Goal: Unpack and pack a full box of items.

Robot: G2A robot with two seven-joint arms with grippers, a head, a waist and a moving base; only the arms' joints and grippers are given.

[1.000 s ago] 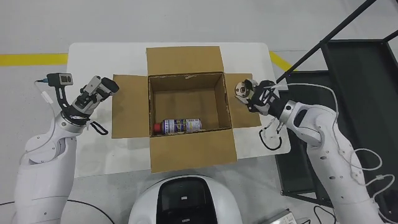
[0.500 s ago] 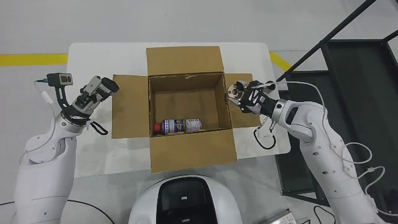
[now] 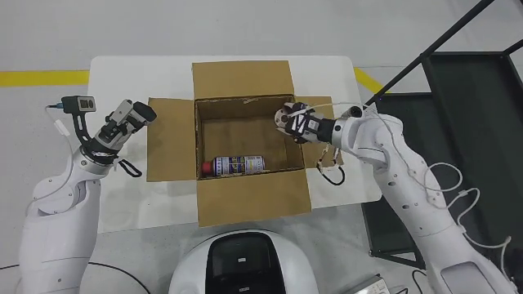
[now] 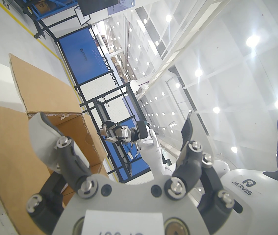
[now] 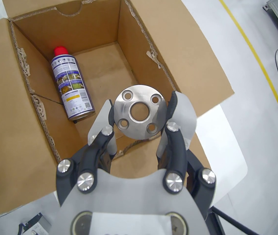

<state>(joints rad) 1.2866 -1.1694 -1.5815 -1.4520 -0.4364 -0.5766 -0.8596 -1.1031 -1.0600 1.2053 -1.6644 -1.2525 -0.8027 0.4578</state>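
Right wrist view: right gripper, fingers clamping a metal flange, hangs over the box.

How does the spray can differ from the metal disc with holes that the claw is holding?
The spray can lies on its side on the floor of the cardboard box; the metal flange is gripped by the right claw above the box opening. The spray can is a long cylinder with a red cap and printed label; the metal flange is a flat bare disc with five holes. Both are round.

Polished steel flange; matt corrugated cardboard box; glossy can.
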